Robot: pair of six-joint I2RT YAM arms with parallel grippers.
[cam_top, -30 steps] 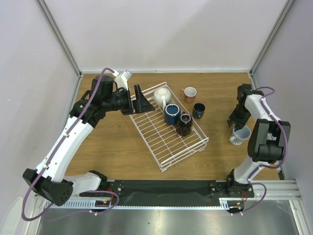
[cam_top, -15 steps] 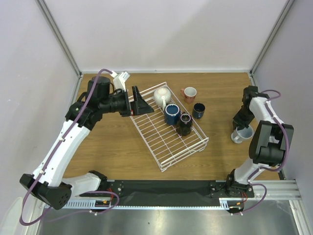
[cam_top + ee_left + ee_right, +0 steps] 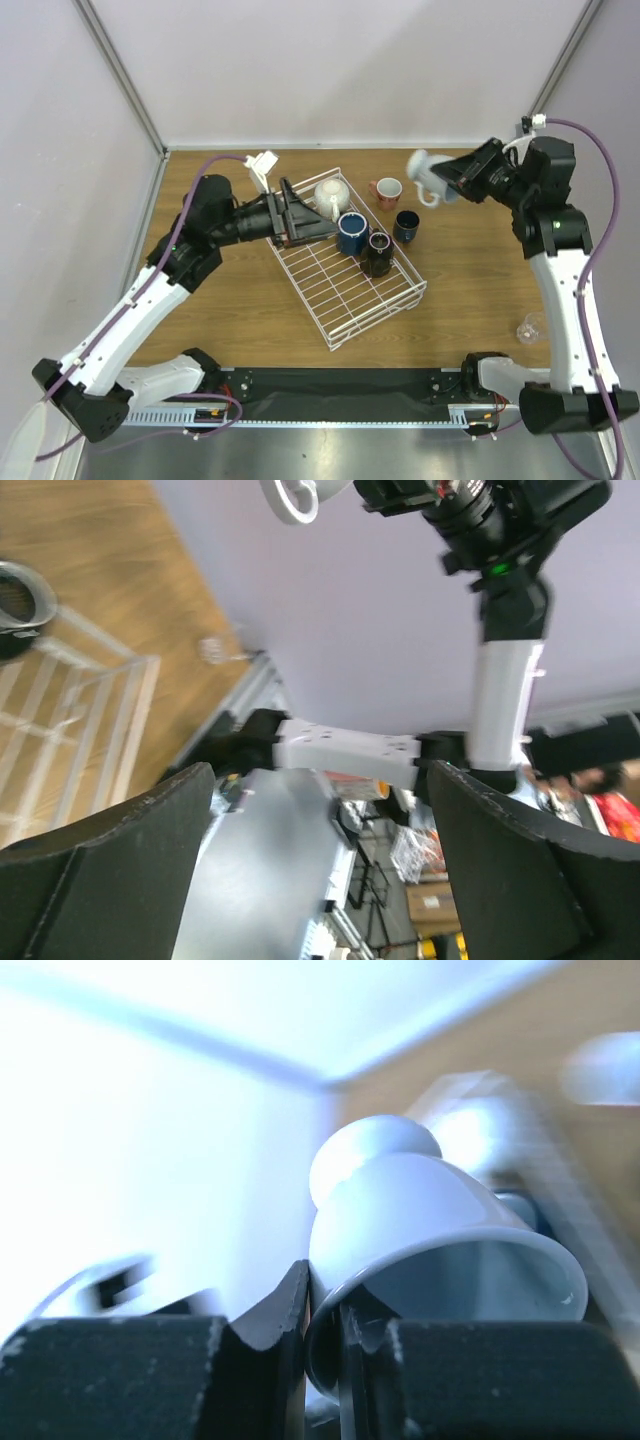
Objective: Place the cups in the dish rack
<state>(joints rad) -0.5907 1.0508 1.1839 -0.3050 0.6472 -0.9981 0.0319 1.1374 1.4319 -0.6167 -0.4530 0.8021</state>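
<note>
The white wire dish rack [image 3: 345,285] lies slantwise mid-table. In it are a cream-white mug [image 3: 330,194], a navy blue mug [image 3: 350,233] and a black mug [image 3: 377,252]. A salmon-pink mug [image 3: 387,190] and a dark navy mug [image 3: 406,225] stand on the table just beyond the rack's far right side. My right gripper [image 3: 452,184] is raised high and shut on the rim of the pale grey-blue mug [image 3: 428,172], which hangs tilted in the air [image 3: 420,1220]. My left gripper [image 3: 305,215] is open and empty over the rack's far left corner.
A small clear object [image 3: 530,328] lies on the wooden table near the right arm. Grey walls close in the back and both sides. The left wrist view looks across the rack's edge [image 3: 95,675] toward the right arm [image 3: 505,660].
My right arm has lifted the grey-blue mug off the table at the right and swung it up and left. My left gripper has moved right, over the rack's corner.
</note>
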